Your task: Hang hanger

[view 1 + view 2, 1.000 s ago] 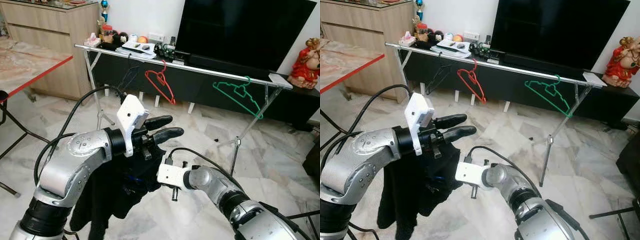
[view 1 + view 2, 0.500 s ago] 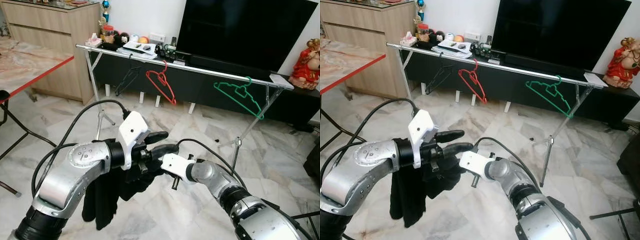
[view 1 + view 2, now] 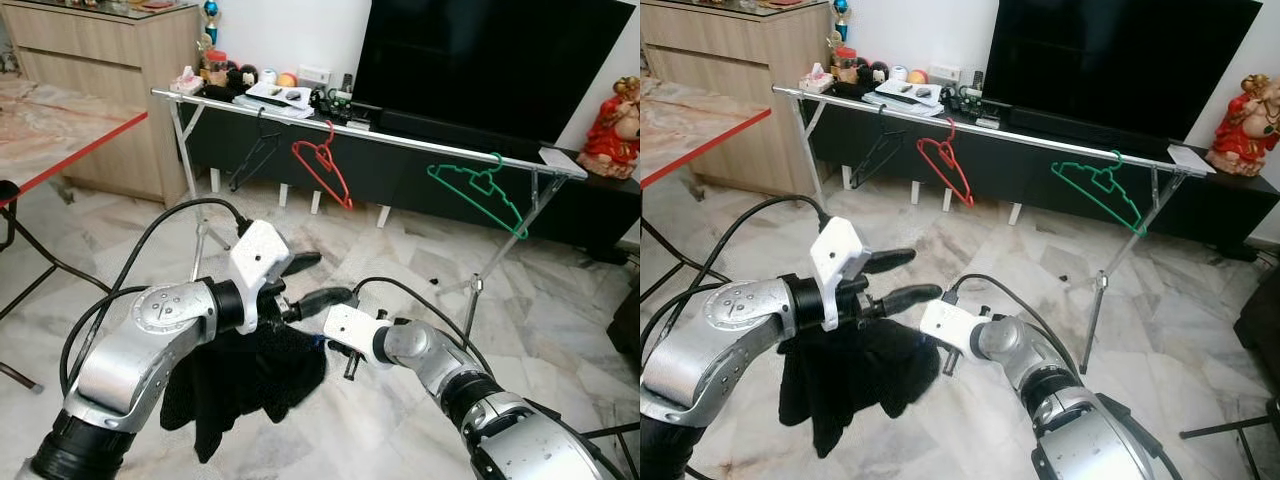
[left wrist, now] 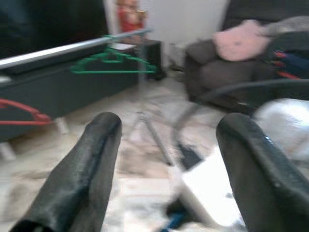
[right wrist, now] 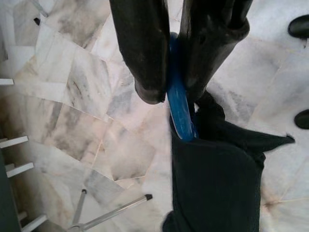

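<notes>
Blue hanger (image 5: 179,108) with black garment (image 3: 250,375) | right claw (image 5: 174,92) pinching it | left claw (image 3: 312,280) spread, reaching forward

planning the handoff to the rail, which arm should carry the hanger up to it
Right. The right gripper is already shut on the blue hanger carrying the black garment, while the left gripper is open, holding nothing.

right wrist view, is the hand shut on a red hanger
No, the right hand is shut on a blue hanger that carries a black garment.
</notes>
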`<state>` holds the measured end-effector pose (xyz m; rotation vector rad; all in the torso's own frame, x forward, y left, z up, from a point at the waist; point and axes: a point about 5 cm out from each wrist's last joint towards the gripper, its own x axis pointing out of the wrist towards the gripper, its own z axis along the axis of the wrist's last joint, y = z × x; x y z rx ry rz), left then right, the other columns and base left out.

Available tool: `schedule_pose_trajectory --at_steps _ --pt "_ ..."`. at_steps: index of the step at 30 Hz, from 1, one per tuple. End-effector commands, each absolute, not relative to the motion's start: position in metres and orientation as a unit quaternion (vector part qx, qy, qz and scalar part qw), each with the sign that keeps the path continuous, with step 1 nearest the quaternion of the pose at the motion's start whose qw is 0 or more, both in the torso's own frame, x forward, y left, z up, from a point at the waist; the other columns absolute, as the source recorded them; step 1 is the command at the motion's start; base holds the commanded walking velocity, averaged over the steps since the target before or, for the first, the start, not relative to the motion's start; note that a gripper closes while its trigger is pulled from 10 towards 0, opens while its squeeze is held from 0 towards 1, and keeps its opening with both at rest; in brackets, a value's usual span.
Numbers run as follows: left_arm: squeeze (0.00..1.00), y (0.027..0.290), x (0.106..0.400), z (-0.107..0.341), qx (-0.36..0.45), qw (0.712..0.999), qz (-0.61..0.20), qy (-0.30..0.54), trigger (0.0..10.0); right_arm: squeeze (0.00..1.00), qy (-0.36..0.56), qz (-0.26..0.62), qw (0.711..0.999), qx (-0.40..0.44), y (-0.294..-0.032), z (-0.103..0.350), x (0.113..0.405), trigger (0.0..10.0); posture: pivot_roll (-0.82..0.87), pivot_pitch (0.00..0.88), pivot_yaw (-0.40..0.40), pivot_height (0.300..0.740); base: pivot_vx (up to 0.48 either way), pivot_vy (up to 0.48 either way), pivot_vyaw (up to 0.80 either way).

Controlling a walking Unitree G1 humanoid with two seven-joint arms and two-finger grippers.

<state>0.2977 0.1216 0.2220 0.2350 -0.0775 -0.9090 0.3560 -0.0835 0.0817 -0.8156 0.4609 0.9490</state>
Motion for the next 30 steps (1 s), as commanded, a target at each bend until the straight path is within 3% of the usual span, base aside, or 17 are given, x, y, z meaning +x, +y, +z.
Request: schedule_pose_trajectory --at_steps 1,6,7,8,13,21,24,30 --pt "1.0 0.123 0.3 0.229 0.122 0.893 -0.43 -0.054 10.0 0.0 0.206 0.439 0.789 -0.377 -0.088 0.084 0.357 0.0 0.23 0.0 -0.161 0.74 0.0 0.0 0.0" --pt "1.0 0.128 0.297 0.224 0.132 0.891 -0.432 -0.044 10.0 0.0 0.2 0.434 0.791 -0.382 -0.09 0.087 0.36 0.0 0.22 0.0 -0.16 0.74 0.0 0.0 0.0" --pt "0.26 0.131 0.298 0.222 0.135 0.895 -0.423 -0.041 10.0 0.0 0.199 0.435 0.788 -0.388 -0.091 0.088 0.36 0.0 0.22 0.0 -0.162 0.74 0.0 0.0 0.0" --pt "0.0 0.135 0.299 0.22 0.141 0.899 -0.412 -0.038 10.0 0.0 0.2 0.437 0.783 -0.395 -0.091 0.088 0.36 0.0 0.22 0.0 -0.162 0.74 0.0 0.0 0.0" --pt "0.0 0.159 0.307 0.204 0.194 0.915 -0.354 -0.008 10.0 0.0 0.195 0.432 0.767 -0.432 -0.096 0.09 0.362 0.0 0.22 0.0 -0.167 0.74 0.0 0.0 0.0" --pt "0.0 0.168 0.302 0.2 0.203 0.912 -0.356 0.002 10.0 0.0 0.191 0.432 0.746 -0.47 -0.102 0.09 0.363 0.0 0.22 0.0 -0.168 0.74 0.0 0.0 0.0" --pt "0.0 0.173 0.295 0.183 0.253 0.886 -0.386 0.048 10.0 0.0 0.176 0.453 0.721 -0.494 -0.101 0.095 0.363 0.0 0.22 0.0 -0.169 0.74 0.0 0.0 0.0" --pt "0.0 0.163 0.29 0.168 0.272 0.858 -0.429 0.072 10.0 0.0 0.16 0.468 0.692 -0.526 -0.1 0.106 0.367 0.0 0.21 0.0 -0.169 0.74 0.0 0.0 0.0"
